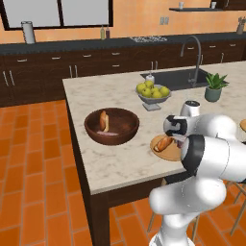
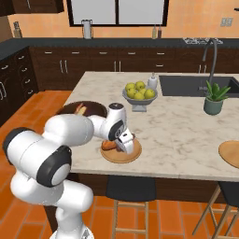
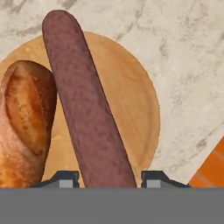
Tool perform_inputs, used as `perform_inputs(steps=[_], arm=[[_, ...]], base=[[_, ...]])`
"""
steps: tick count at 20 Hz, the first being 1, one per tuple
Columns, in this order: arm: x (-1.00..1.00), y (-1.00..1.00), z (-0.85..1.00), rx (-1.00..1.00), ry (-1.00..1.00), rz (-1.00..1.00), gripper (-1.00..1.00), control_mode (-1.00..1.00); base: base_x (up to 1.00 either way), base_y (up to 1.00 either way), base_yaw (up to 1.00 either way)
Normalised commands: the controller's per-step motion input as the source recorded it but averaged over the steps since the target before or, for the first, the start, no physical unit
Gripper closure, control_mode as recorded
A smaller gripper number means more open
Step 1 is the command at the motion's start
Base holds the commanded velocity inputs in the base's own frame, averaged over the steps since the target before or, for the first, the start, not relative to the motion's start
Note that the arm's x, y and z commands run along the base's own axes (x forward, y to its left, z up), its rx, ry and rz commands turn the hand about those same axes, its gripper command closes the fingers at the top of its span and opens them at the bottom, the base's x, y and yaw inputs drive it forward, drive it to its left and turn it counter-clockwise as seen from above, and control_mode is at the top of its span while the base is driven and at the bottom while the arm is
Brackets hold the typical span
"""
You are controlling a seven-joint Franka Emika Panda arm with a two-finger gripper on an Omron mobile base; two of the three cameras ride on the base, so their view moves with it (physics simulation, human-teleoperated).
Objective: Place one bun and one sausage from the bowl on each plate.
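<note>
My gripper is shut on a long dark red-brown sausage, held low over the near round wooden plate. A golden bun lies on that plate beside the sausage. In the right base view the gripper hangs over the plate at the counter's front edge, with the bun to its left. The dark reddish-brown wooden bowl stands left of the plate and holds another bun. A second wooden plate lies far right.
A grey footed bowl of yellow-green fruit stands behind the plate. A potted plant and the sink with its tall tap are at the back right. Stools stand under the counter's front edge.
</note>
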Motion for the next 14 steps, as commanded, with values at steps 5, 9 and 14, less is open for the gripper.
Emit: perform_inputs(steps=[5,9,14], arm=[[0.05,0.00,-0.46,0.01,0.00,-0.18,1.00,-1.00],[0.14,0.00,-0.36,0.00,0.00,-0.11,1.00,-1.00],[-0.15,0.00,0.18,0.00,-0.06,-0.01,-1.00,-1.00]], base=[[0.00,0.00,0.00],[0.00,0.00,0.00],[0.00,0.00,0.00]])
